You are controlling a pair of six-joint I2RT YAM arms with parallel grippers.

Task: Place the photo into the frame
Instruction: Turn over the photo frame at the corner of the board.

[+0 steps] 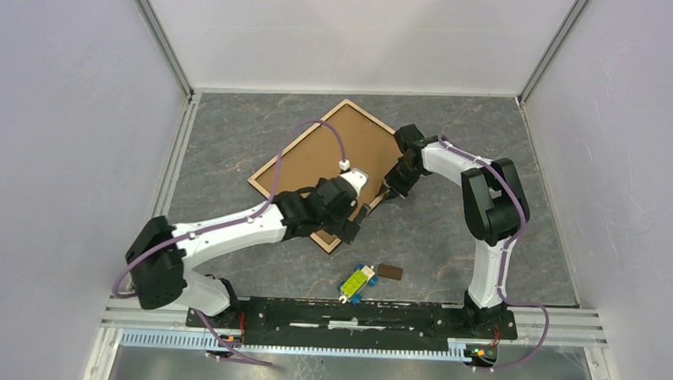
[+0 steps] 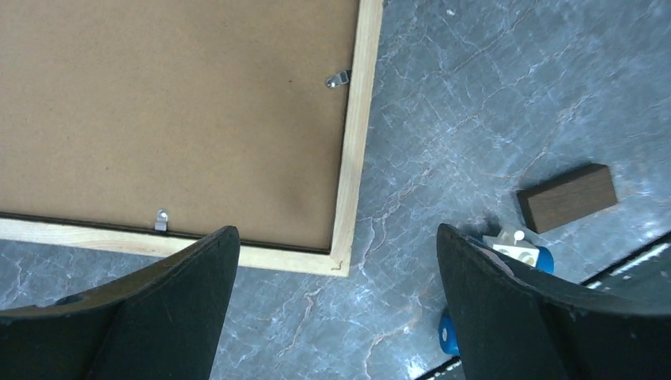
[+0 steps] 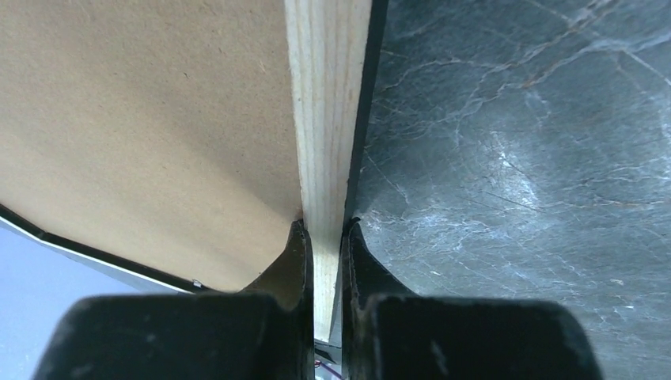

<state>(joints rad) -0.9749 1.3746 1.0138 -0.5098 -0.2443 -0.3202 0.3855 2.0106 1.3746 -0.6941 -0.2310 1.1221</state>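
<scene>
The right pincer (image 3: 324,233) is being held pressed together on the frame (image 3: 328,119), whose light wooden rail is being squeezed between its two dark fingers (image 3: 293,269), the rail's outer face showing black. Just inside that rail the plain brown backing board (image 3: 142,119) is being shown, filling the frame's opening. In the overhead view the frame is lying back side up toward the middle of the counter's (image 1: 233,153) far edge, turned so that one corner is pointing at the far edge and the opposite corner at the near edge. It is being gripped on the rail that faces the counter's near right corner. The left pincer (image 2: 336,237) is being held wide apart, with nothing between its fingers, over the frame's nearest corner. It is not touching the wood. Two small metal clips (image 2: 339,78) are being seen on the back, each at the inner edge of a rail and overlapping the board. Farther out, near the middle of the counter's near edge, a small dark brown block (image 2: 567,197) is lying flat, and just beside it a blue and yellow-green toy (image 1: 357,283) is resting. Both are lying well apart from the frame.
</scene>
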